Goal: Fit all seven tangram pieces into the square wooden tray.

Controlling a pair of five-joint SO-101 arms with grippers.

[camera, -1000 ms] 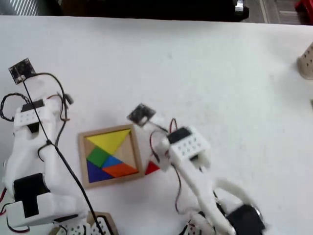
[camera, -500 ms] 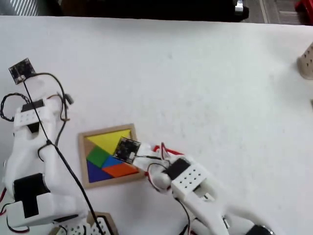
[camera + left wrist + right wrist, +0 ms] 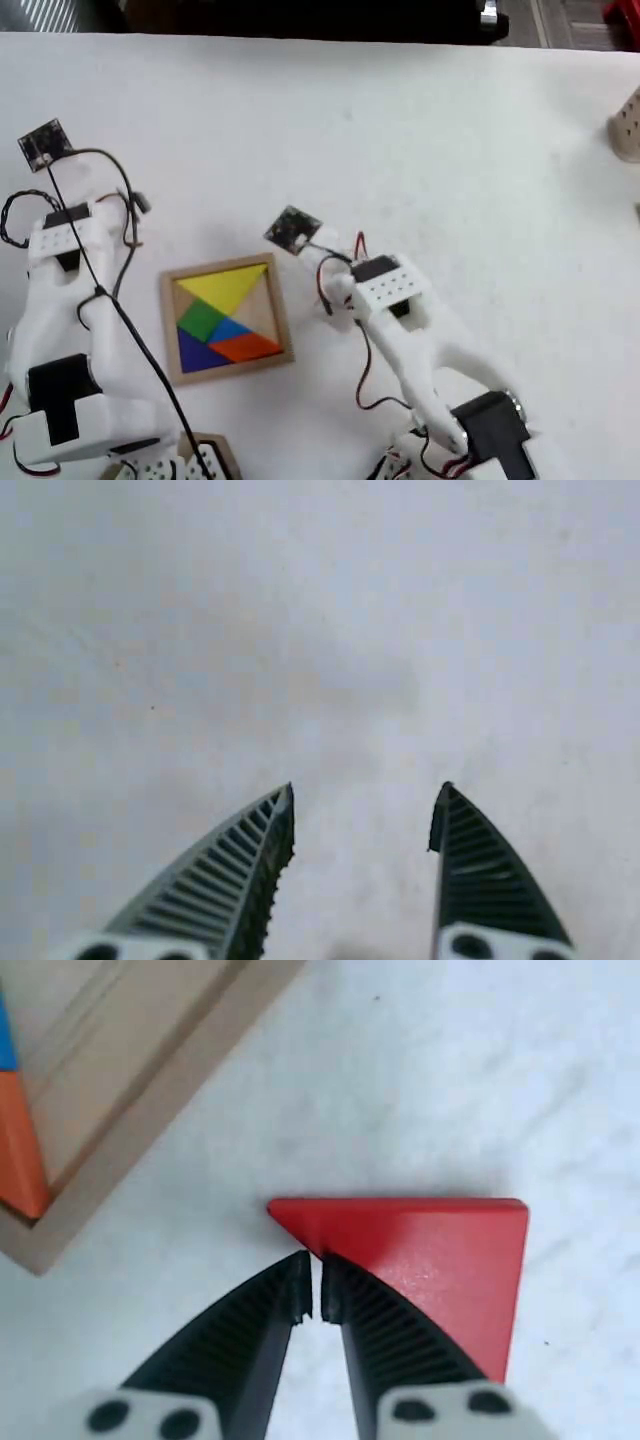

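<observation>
White tabletop (image 3: 450,150) under both arms. Square wooden tray (image 3: 282,312) holds a yellow triangle (image 3: 228,285) plus green (image 3: 200,318), blue (image 3: 232,330), purple (image 3: 195,350) and orange (image 3: 247,347) pieces. You see the red triangular piece (image 3: 430,1255) lying just beside it. Right gripper (image 3: 312,1295): fingers nearly together, tips at that piece's edge. Left gripper (image 3: 365,795): spread apart over bare table.

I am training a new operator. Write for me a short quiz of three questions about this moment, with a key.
1. True or false: the left gripper is open above the table.
2. Which colour has the triangle that lies on the table outside the wooden tray? A) yellow B) red C) green
3. Fill in: the right gripper is ____ (open or shut), with its tips at a corner of that triangle.
Key: 1 true; 2 B; 3 shut.
</observation>
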